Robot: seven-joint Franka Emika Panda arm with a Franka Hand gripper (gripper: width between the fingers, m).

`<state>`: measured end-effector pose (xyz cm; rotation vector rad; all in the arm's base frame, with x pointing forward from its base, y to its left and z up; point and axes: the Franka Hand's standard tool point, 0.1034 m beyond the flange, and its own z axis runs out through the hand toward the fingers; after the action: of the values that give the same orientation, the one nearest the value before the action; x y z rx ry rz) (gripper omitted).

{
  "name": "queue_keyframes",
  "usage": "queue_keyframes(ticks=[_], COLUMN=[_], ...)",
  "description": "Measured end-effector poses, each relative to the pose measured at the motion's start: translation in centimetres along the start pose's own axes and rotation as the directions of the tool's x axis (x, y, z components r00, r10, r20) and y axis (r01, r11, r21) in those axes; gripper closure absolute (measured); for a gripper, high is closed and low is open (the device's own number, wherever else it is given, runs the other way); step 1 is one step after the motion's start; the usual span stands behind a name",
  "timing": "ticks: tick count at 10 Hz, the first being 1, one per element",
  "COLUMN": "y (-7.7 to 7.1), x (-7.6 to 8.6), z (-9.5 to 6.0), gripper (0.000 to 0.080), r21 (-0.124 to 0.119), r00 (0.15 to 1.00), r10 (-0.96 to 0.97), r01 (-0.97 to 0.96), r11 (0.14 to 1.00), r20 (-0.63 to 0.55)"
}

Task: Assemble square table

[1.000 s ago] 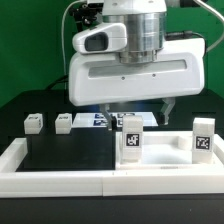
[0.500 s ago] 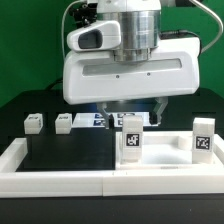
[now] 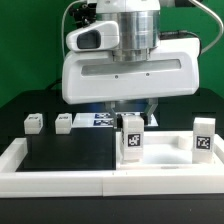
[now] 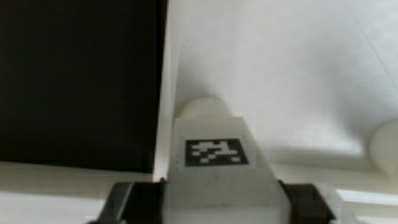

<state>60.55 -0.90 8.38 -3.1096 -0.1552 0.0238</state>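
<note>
Most of the exterior view is a black table (image 3: 60,150) before a green backdrop (image 3: 20,40). We see a low border wall (image 3: 60,185) fencing the front, and inside it the square slab (image 3: 165,162) lies flat toward that view's right. On it stand the edge leg (image 3: 131,143) and the corner leg (image 3: 203,138). A loose leg (image 3: 32,122) and a second loose leg (image 3: 63,121) sit beside the marker board (image 3: 92,119). The gripper (image 3: 136,109) hangs over the edge leg. In the wrist view its fingers (image 4: 128,205) flank that leg and pinch it.
</note>
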Motion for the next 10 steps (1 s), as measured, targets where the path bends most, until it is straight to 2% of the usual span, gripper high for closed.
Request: queue_keyframes(ticks=[3,5,7,8,9,10], y=[-0.1,-0.5,-0.9,-1.4,-1.7,-2.0], x=[0.0,0.2,0.3,0.3,0.4,0.4], z=[0.0,0.0,0.1,0.1,0.2,0.2], gripper=[0.0508,0.0508,0.0508,0.0507,0.0507,0.0507], r21=[0.005,0.007,0.012,0.015,0.017,0.018], r00=[0.987,0.929,0.828,0.734,0.701,0.633], r10=[0.161,0.369,0.561,0.68,0.713,0.774], r01=[-0.161,-0.369,-0.561,-0.679,-0.713,-0.774], r11=[0.987,0.929,0.828,0.734,0.701,0.633], r20=[-0.001,-0.011,-0.011,-0.013,-0.014,-0.012])
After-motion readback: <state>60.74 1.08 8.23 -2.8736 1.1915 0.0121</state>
